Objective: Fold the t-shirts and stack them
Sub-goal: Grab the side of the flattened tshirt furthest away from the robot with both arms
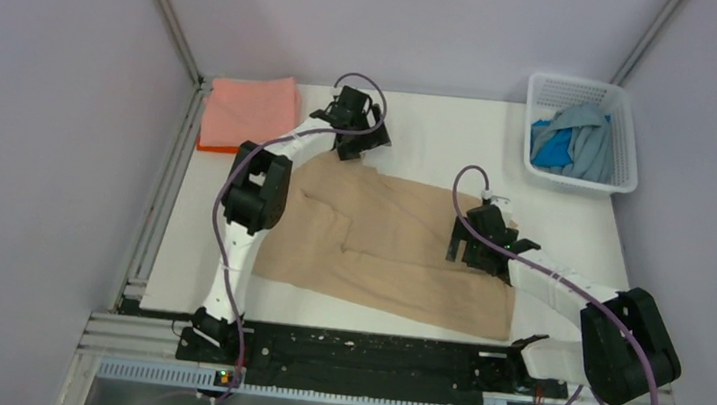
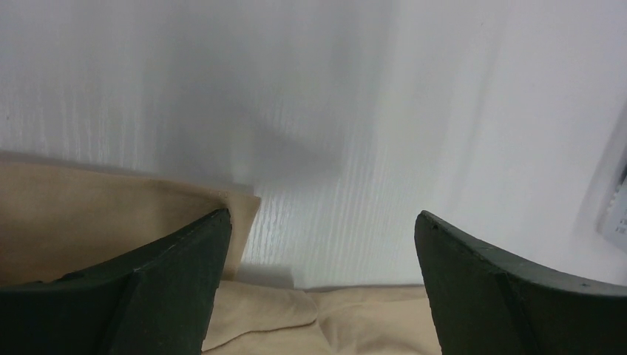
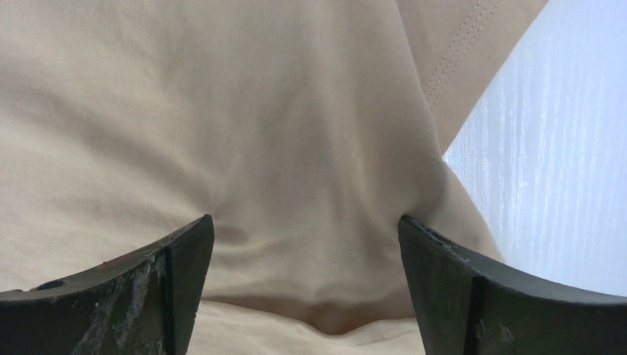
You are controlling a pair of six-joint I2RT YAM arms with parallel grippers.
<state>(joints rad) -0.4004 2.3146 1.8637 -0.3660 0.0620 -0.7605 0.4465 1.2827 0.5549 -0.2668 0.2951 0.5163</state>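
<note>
My left hand (image 2: 322,222) is wide open and empty at the far edge of the tan shirt (image 1: 380,245), with bare bench (image 1: 442,131) beyond. My right hand (image 3: 304,222) gapes too, holding nothing, low over the shirt near its right edge. The shirt lies spread mid-bench. A folded pink shirt (image 1: 248,111) is in the far left corner and the basket (image 1: 626,140) in the far right.

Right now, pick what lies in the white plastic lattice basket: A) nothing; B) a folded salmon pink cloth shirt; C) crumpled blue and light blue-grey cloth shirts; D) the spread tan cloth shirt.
C: crumpled blue and light blue-grey cloth shirts lie in the white plastic lattice basket; the tan cloth shirt lies spread on the table.
</note>
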